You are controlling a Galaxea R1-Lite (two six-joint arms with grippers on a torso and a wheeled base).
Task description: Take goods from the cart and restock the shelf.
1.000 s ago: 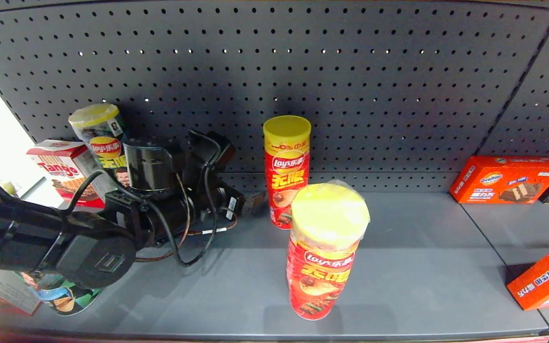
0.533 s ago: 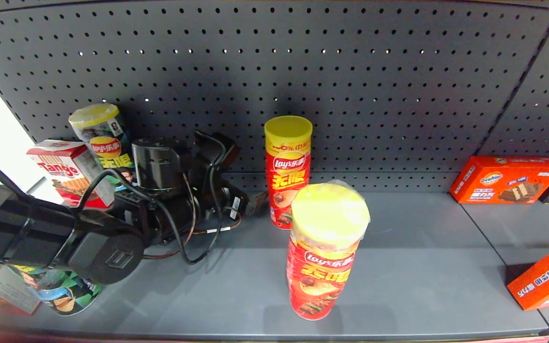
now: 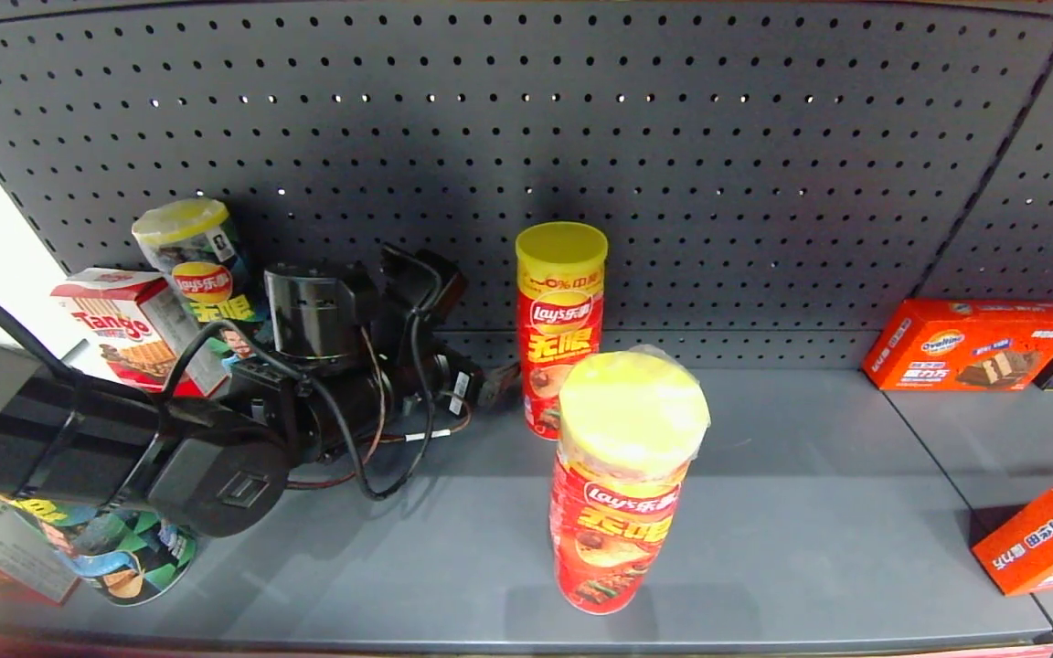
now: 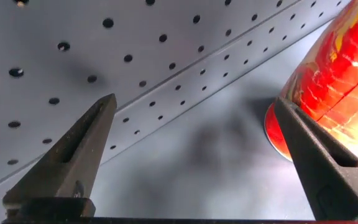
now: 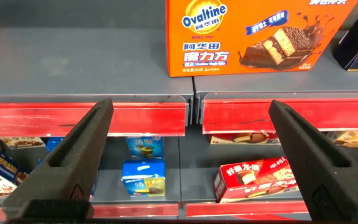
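On shelf (image 3: pixel 810 512) by the pegboard (image 3: pixel 673 137), my left gripper (image 4: pixel 194 102) has fingers spread, nothing pinched, one finger just beside the rear can (image 4: pixel 334 81), contact unclear. It stands upright, front can (image 3: pixel 622 484) nearer the edge. Likely light, stiff tube, slick wrap, dents if squeezed, so grip mid-body. Yellow lids (image 3: pixel 561 245) on, contents hidden. Right gripper (image 5: pixel 191 107) spread too, facing orange box (image 5: pixel 247 37)

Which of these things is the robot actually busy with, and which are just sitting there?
Busy with: open left pincer; back red can by its finger; grey shelf.
Just sitting: front red can; dark can at back left; wafer box; orange box at back right.
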